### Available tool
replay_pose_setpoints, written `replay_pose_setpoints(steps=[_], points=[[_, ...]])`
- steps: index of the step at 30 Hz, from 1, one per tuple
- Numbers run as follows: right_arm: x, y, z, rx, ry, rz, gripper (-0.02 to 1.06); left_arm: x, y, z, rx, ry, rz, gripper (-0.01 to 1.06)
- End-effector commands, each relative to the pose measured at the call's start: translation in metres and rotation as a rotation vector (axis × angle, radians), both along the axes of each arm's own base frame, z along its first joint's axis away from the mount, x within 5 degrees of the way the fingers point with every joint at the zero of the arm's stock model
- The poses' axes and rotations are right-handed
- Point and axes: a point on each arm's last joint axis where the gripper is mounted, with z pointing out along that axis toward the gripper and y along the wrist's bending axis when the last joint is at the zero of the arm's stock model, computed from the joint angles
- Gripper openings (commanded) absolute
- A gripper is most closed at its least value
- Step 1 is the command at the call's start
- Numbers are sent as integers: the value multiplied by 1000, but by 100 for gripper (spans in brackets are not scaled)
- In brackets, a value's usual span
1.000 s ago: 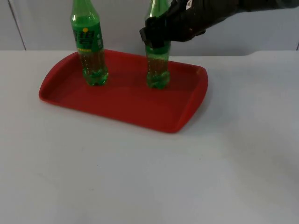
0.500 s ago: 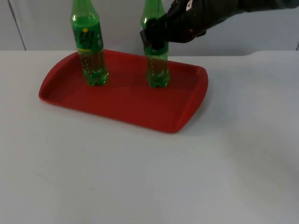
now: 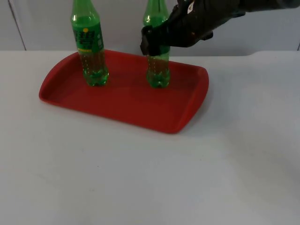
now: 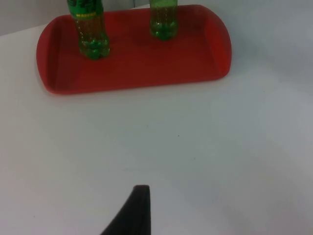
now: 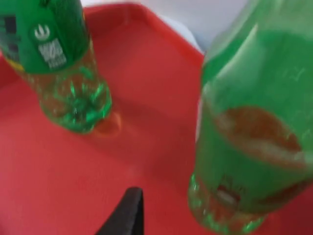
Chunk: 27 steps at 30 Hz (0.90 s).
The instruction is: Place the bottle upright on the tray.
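The right gripper [image 3: 152,43] had let go of the green soda bottle [image 3: 158,70], upright on the red tray [image 3: 126,101]. The left gripper [image 4: 139,210] waited; its opening couldn't be told.

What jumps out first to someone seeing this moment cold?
A red tray lies on the white table with two green bottles standing upright on it. The right hand has let go of the nearer-right bottle; the labelled bottle stands free at the tray's left.
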Motion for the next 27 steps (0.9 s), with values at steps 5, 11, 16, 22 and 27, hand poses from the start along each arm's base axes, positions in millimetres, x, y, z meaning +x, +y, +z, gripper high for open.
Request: replay_pose_setpoints(steps=[5,11,16,22,27], points=[[-11,-7,24,-43,75,1,105,0,-1,-1,-7,-5,-6,105],[-23,-14,52,-60,115,0,105,0,-1,-1,-7,-5,-6,105],[-32,-19,77,-65,123,1,105,0,-1,-1,-7,-5,-6,105],[-44,-26,104,-67,128,3,105,0,-1,-1,-7,-5,-6,105],[-60,-29,120,-63,114,16,105,0,-1,-1,-7,-5,-6,105]])
